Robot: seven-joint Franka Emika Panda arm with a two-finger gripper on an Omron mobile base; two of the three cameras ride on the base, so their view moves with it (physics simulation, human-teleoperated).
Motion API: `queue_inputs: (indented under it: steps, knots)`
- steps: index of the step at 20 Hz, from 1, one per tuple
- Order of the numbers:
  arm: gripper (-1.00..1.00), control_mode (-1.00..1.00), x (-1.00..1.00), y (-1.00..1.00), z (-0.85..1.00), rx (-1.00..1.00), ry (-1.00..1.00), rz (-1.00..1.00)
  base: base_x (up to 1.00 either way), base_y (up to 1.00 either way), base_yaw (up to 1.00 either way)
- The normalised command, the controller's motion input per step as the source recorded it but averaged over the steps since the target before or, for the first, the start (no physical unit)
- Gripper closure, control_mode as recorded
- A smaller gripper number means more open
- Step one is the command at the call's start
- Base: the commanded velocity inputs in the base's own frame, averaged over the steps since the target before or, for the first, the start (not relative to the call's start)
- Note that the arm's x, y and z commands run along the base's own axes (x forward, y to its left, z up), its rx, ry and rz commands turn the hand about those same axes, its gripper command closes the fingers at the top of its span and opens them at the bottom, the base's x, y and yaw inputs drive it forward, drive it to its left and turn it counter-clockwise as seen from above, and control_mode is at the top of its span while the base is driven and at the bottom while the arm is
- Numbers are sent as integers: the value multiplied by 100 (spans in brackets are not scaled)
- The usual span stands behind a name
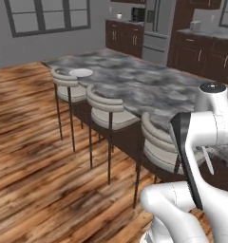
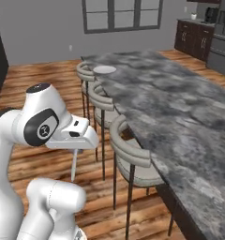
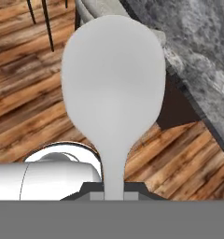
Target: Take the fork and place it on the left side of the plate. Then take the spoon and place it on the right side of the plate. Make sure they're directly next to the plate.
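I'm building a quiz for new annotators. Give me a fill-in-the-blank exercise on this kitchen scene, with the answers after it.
1. The pincer is shut on the ____.
2. The plate lies at the far end of the marble ____.
3. The spoon hangs over the ____ floor, off the counter.
4. Along the counter's near side stand ____ stools.

Missing words: spoon; counter; wooden; three
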Motion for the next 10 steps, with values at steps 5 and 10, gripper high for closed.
queue_inputs:
  steps: [5, 10]
  knots:
    - [100, 100, 0, 0, 0, 0, 0, 0, 80, 95, -35]
    - [100, 100, 0, 0, 0, 0, 0, 0, 82, 92, -35]
